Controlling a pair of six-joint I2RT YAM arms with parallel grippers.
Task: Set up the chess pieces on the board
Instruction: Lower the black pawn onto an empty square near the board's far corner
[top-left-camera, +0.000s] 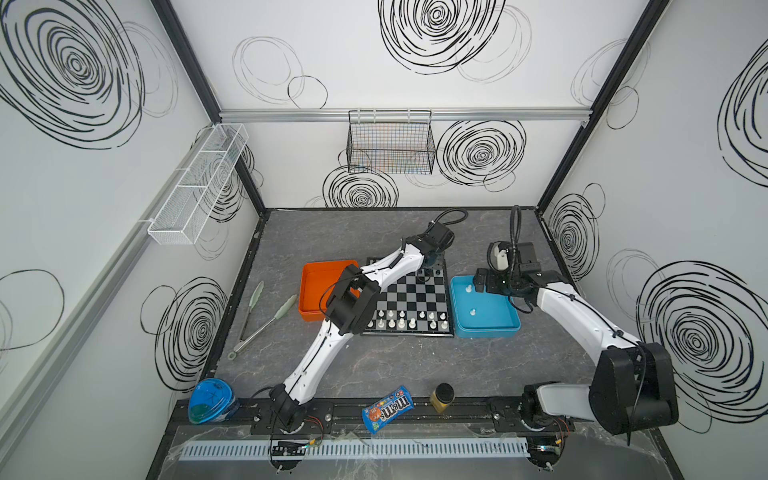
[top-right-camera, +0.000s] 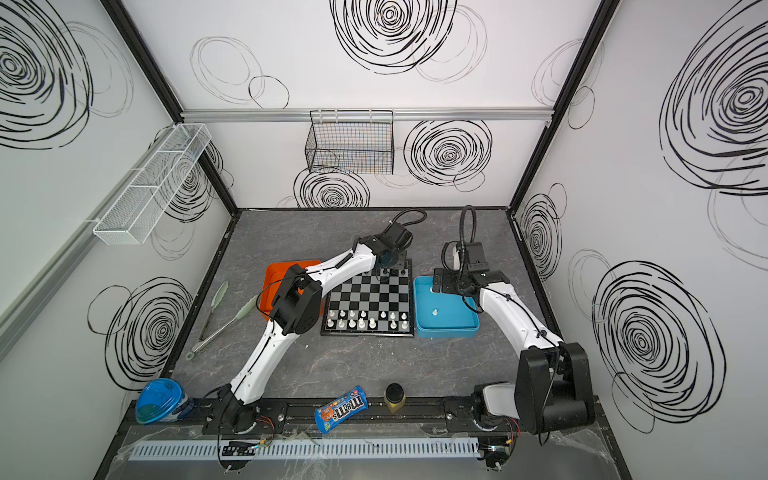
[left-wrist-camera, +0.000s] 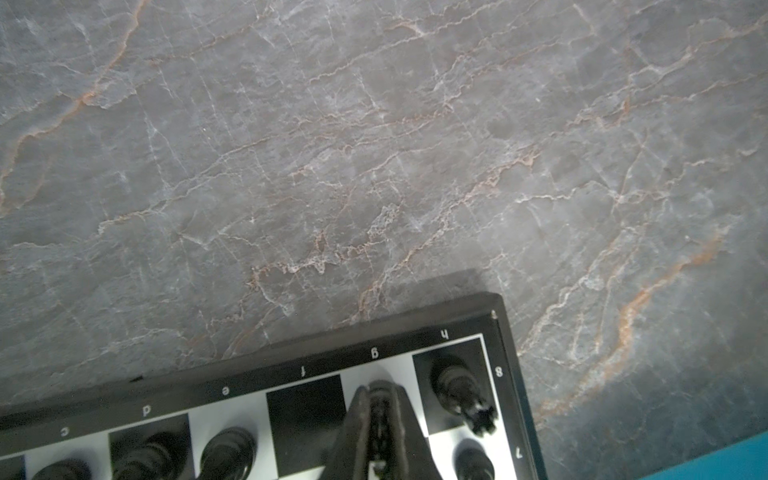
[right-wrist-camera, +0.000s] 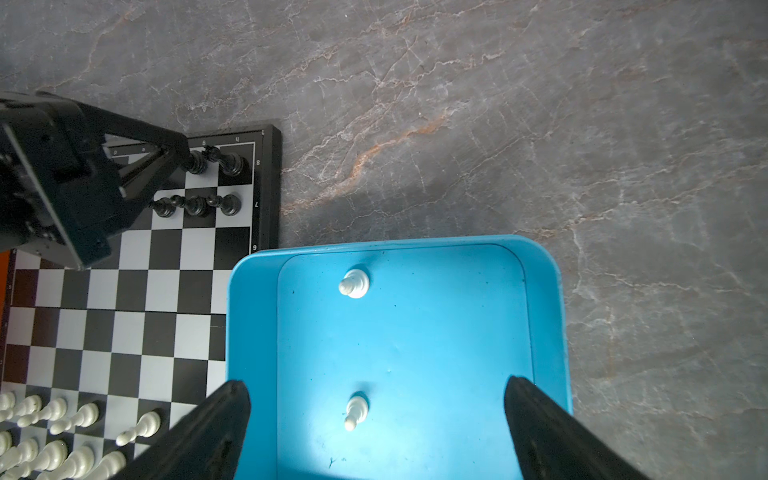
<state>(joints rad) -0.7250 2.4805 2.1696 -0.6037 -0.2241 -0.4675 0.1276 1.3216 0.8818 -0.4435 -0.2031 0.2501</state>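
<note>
jaws: left gripper (top-left-camera: 428, 269) pinched shut on a black piece (left-wrist-camera: 380, 391), right gripper (top-left-camera: 483, 284) spread wide, holding nothing. both top views: board (top-left-camera: 409, 297) sits centre frame, white pieces (top-left-camera: 401, 323) lined along its lower rows, left gripper down at its upper right corner; blue tray (top-left-camera: 486, 332) just right of the board w/ two white pawns (top-left-camera: 473, 311) inside. left wrist: fingers (left-wrist-camera: 357, 419) clamp the black piece on g8, next to another black man (left-wrist-camera: 459, 390) on h8. right wrist: open jaws hang over the tray, nearer pawn (right-wrist-camera: 356, 411) between them, looks upright. judgement: pieces seem light, hard, glossy, prob slippery & quick to tip; pinch the stem just above the base, gentle squeeze, lift straight.
</note>
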